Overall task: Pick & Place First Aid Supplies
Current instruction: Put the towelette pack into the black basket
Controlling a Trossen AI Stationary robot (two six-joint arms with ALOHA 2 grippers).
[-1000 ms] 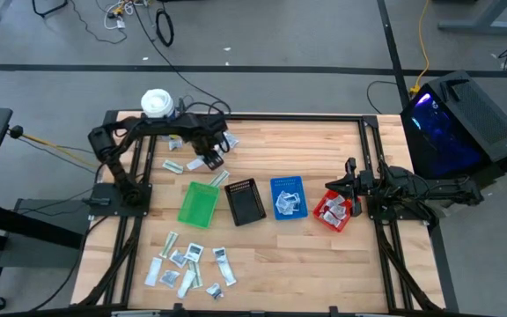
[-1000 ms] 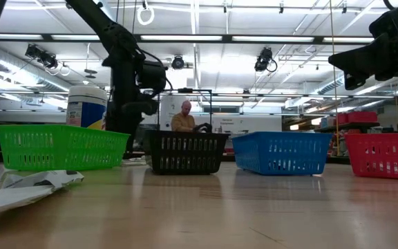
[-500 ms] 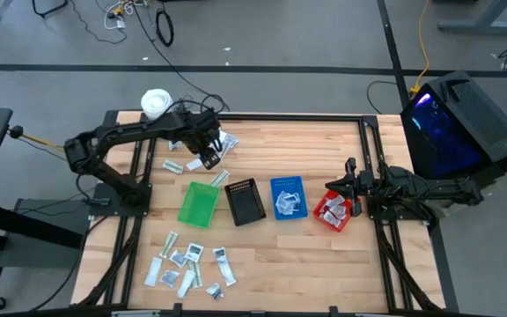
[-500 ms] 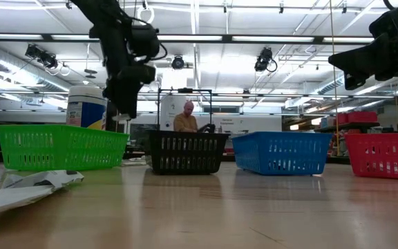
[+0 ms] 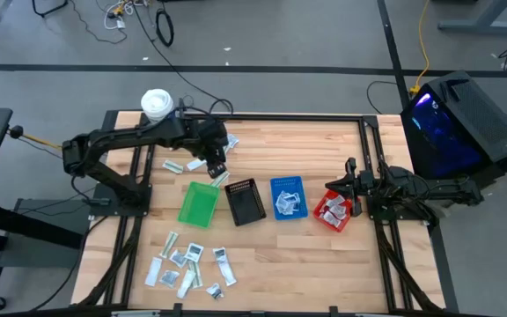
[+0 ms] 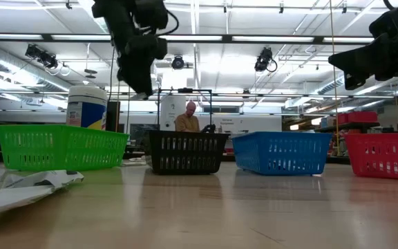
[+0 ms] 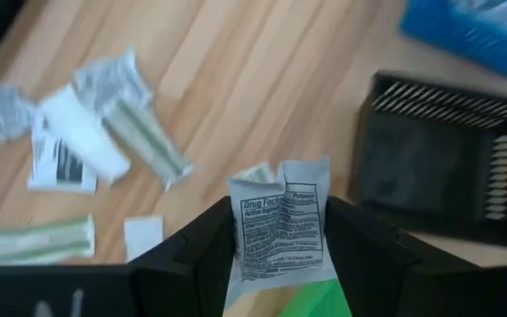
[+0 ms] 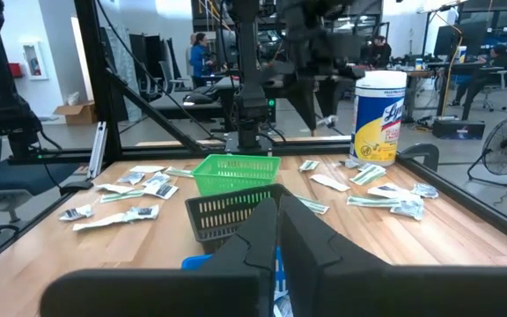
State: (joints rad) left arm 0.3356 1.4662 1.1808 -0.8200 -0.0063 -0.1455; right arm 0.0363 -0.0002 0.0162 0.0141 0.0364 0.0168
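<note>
White printed sachet (image 7: 280, 224) sits pinched betw. the left gripper (image 5: 217, 167) fingers, carried in the air at abt 11 o'clock of the black bin (image 5: 245, 201), near the far end of the green bin (image 5: 197, 204). Step in hand looks like transport to a bin. More sachets (image 5: 187, 267) lie at 6 o'clock of the green bin, others at its 12. Right gripper (image 5: 349, 187) waits closed, empty, over the red bin (image 5: 334, 212). Next, prob: centre over the chosen bin, lower a bit, release; which bin, can't tell.
</note>
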